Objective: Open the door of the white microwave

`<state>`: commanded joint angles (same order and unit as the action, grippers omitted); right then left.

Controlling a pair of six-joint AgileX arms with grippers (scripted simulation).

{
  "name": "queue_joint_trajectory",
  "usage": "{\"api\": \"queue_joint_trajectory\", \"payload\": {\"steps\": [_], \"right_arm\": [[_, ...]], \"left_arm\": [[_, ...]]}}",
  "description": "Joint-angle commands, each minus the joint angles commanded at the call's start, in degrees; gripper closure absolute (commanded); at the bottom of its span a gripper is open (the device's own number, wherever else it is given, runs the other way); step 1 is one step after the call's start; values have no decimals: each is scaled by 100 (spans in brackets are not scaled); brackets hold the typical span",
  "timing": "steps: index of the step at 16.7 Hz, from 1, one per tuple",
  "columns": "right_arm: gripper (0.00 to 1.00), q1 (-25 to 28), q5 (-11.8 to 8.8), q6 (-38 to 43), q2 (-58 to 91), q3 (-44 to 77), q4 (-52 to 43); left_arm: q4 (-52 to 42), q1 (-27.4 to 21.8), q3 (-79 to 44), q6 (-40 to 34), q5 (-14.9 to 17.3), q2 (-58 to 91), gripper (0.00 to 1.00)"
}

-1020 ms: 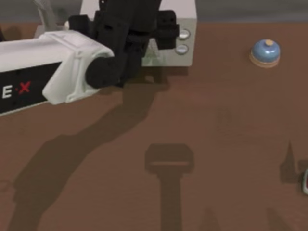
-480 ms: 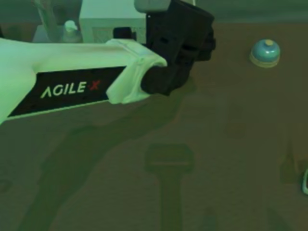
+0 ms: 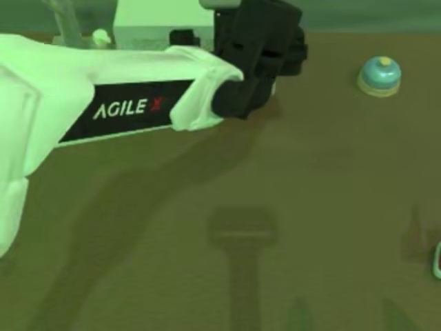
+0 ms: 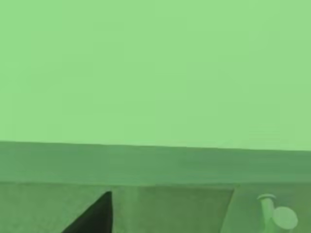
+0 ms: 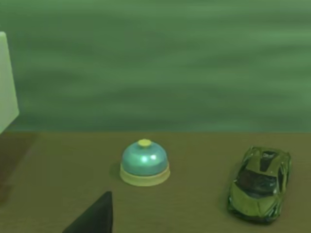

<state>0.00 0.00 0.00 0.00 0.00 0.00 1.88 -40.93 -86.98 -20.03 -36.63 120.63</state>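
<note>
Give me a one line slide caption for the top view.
Left arm reaches across the white microwave front; service bell sits at right.

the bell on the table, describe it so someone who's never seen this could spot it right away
Start at the white microwave at the table's far edge, partly hidden by the left arm. Look toward the top view's right side: the bell sits alone there. It is a small blue dome on a tan base with a yellow button, unlike the toy car near it.

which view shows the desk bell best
The right wrist view: the blue bell sits whole and unblocked on the table, its yellow button and tan base visible, beside a toy car. The top view shows it smaller, from above, at the table's right. The left wrist view does not show it.
</note>
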Motion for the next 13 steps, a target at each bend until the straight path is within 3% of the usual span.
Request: {"api": "queue_joint_trajectory", "payload": {"steps": [4, 8, 13], "right_arm": [[0, 0, 0, 0, 0, 0, 0], [0, 0, 0, 0, 0, 0, 0], [0, 0, 0, 0, 0, 0, 0]], "left_arm": [[156, 265, -504, 171, 236, 561, 0], [160, 272, -516, 176, 242, 574, 0], [160, 272, -516, 176, 242, 574, 38]]}}
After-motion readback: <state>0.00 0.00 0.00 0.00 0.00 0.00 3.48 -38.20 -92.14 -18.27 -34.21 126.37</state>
